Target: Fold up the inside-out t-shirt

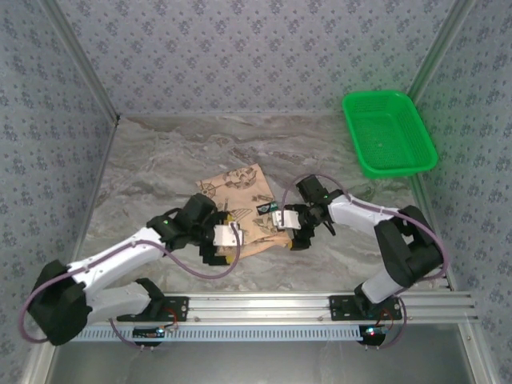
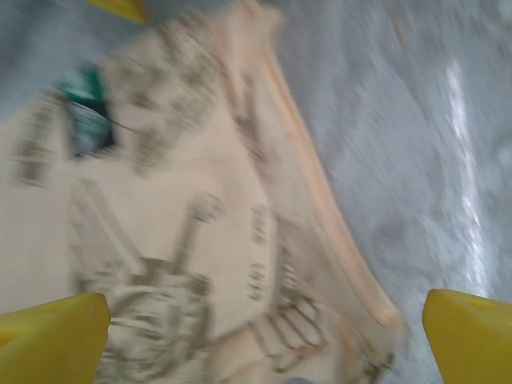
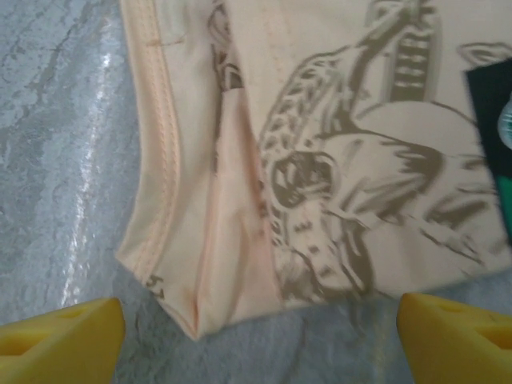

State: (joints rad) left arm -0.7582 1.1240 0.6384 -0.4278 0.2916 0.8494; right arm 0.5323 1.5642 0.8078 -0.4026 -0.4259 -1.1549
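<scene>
The t-shirt (image 1: pixel 237 196) lies mid-tabletop (image 1: pixel 160 160) as a folded packet with the print showing on top. Its long axis runs away from me, and the far end leans a little to the left. Both pincers sit at its near end. The left pincer (image 1: pixel 218 250) is over the near-left corner and the right pincer (image 1: pixel 288 232) is just beside the near-right edge. Both stand wide with nothing between the yellow fingertips (image 3: pixel 60 336).

From the right wrist, a hemmed corner lies just ahead, between those tips. The left wrist view is blurred, but cloth spreads ahead of that pincer too. Neither arm is clearly nearer, so I judge that any further fold turns on lifting this near end together, across the long axis.
</scene>
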